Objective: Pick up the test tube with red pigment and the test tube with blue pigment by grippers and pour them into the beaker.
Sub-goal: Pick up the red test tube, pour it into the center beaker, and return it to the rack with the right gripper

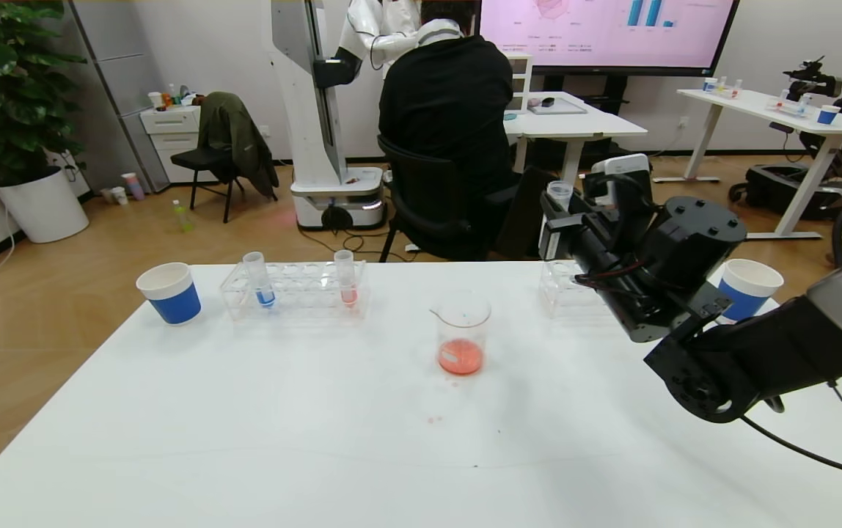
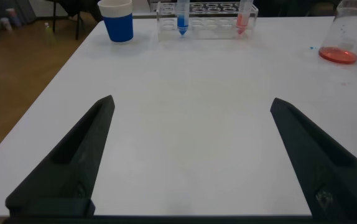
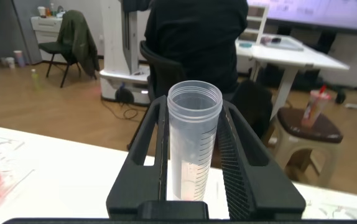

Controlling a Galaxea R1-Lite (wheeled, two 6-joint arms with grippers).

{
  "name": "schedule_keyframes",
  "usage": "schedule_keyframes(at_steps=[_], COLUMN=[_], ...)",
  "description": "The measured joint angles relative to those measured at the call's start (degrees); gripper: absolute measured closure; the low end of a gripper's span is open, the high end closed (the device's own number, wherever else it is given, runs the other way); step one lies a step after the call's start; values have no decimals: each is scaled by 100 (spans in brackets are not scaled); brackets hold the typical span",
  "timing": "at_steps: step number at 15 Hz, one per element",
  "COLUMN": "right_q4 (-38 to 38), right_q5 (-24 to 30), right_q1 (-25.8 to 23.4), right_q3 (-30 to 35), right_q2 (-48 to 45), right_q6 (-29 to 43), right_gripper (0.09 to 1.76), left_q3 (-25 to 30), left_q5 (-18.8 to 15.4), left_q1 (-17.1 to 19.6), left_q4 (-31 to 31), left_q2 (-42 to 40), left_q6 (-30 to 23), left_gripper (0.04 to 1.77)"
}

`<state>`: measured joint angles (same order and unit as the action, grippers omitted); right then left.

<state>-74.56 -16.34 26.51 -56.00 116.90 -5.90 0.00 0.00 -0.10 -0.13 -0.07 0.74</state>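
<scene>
My right gripper (image 1: pixel 557 214) is shut on the test tube with red pigment (image 1: pixel 559 193), held upright above the clear rack (image 1: pixel 565 295) at the table's far right. In the right wrist view the tube (image 3: pixel 193 137) sits between the fingers (image 3: pixel 155 134), looking clear and empty. The beaker (image 1: pixel 461 336) stands mid-table with red-orange liquid in its bottom. The test tube with blue pigment (image 1: pixel 259 281) stands in the left rack (image 1: pixel 296 292). My left gripper (image 2: pixel 192 101) is open and empty, low over bare table, and is out of the head view.
A tube of paler pinkish-red liquid (image 1: pixel 346 281) stands in the left rack. Blue-and-white paper cups stand at the far left (image 1: pixel 169 292) and far right (image 1: pixel 749 287). Small red drops (image 1: pixel 433 419) lie in front of the beaker. A seated person (image 1: pixel 450 125) is beyond the table.
</scene>
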Motion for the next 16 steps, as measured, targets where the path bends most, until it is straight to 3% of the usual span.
schedule_keyframes(at_steps=[3,7,11,16], right_q4=[839,990,1541,2326], right_q5=[-34,35,430,986], right_q1=[-48,-480,-1652,-3252], right_q3=[143,306,179,-479], right_q2=[-491,-837,-959,-984], right_q6=[590,603,511,494], right_gripper=[134,134,134,134], left_q3=[0,0,0,0], left_q5=[0,0,0,0], left_q1=[0,0,0,0], left_q4=[0,0,0,0], left_q2=[0,0,0,0], left_q6=[5,5,2,5], left_gripper=[6,6,6,6])
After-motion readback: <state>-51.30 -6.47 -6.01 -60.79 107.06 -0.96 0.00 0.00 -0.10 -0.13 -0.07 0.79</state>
